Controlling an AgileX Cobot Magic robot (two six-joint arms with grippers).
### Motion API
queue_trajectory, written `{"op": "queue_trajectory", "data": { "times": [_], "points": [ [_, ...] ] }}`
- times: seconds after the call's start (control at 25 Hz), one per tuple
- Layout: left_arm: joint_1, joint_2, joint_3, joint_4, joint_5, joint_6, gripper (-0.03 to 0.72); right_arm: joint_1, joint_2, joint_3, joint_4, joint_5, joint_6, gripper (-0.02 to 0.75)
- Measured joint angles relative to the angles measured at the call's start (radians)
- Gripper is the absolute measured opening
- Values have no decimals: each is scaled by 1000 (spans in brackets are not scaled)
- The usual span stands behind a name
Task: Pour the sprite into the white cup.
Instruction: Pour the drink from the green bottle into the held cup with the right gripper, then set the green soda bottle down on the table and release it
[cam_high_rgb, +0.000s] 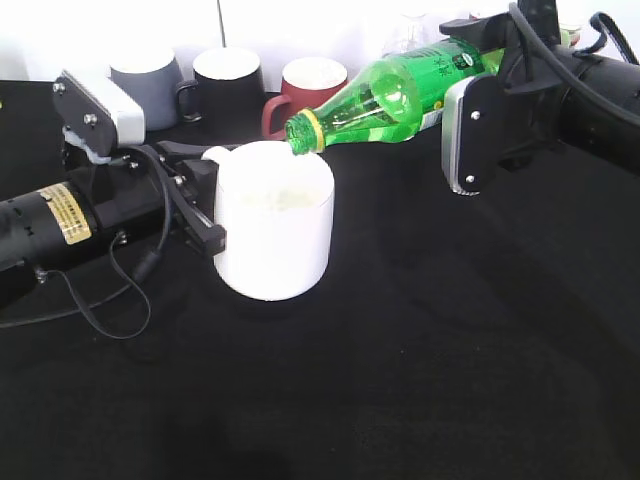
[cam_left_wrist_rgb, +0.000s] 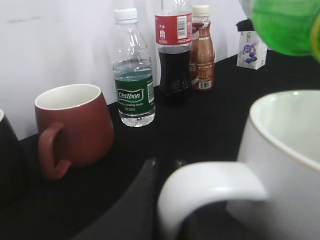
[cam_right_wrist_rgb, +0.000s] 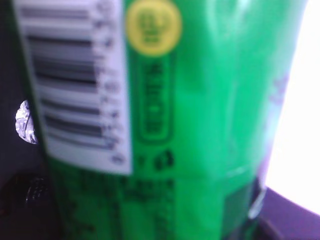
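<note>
The sprite (cam_high_rgb: 390, 98), a green bottle with a yellow neck ring, is tipped nearly flat, its open mouth over the far rim of the white cup (cam_high_rgb: 272, 232). My right gripper (cam_high_rgb: 478, 90) is shut on its labelled body, which fills the right wrist view (cam_right_wrist_rgb: 200, 125). The white cup is held up above the black table. My left gripper (cam_high_rgb: 205, 205) is shut on the cup's handle (cam_left_wrist_rgb: 210, 192); one dark finger lies against the handle's left side. The bottle's shoulder shows at the top right of the left wrist view (cam_left_wrist_rgb: 287, 25).
A grey mug (cam_high_rgb: 148, 88), a black mug (cam_high_rgb: 228, 85) and a dark red mug (cam_high_rgb: 308, 90) stand behind the cup. By the wall stand a small water bottle (cam_left_wrist_rgb: 132, 75), a cola bottle (cam_left_wrist_rgb: 174, 50), a brown bottle (cam_left_wrist_rgb: 201, 50) and a small carton (cam_left_wrist_rgb: 250, 47).
</note>
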Motion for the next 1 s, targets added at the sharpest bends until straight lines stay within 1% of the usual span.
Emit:
{"op": "queue_trajectory", "data": {
  "times": [0.24,0.32,0.4,0.44,0.52,0.6,0.68,0.76,0.84,0.88,0.96,1.0],
  "points": [
    [0,0,0,1,2,0,56,0,0,-3,0,-2,6,407],
    [0,0,0,1,2,0,56,0,0,-5,1,-4,117,407],
    [0,0,0,0,2,0,56,0,0,-8,4,-11,289,407],
    [0,0,0,-1,1,0,56,0,0,-8,4,-13,409,407],
    [0,0,0,-8,1,0,56,0,0,-8,-20,-15,686,407],
    [0,0,0,-37,0,0,56,0,0,-8,-38,-16,1030,407],
    [0,0,0,-106,0,11,56,0,0,-8,-39,-18,1375,407],
    [0,0,0,-228,-1,78,56,0,0,-8,-39,-18,1609,407],
    [10,1,0,-367,-31,147,56,0,0,-8,-39,-18,1687,407],
    [29,1,1,-408,-65,159,56,0,0,-8,-38,-18,1693,407],
    [105,1,1,-435,-104,165,56,0,0,-8,-2,-18,1696,407],
    [157,1,1,-436,-105,165,56,0,0,-8,10,-18,1697,407]
  ]
}}
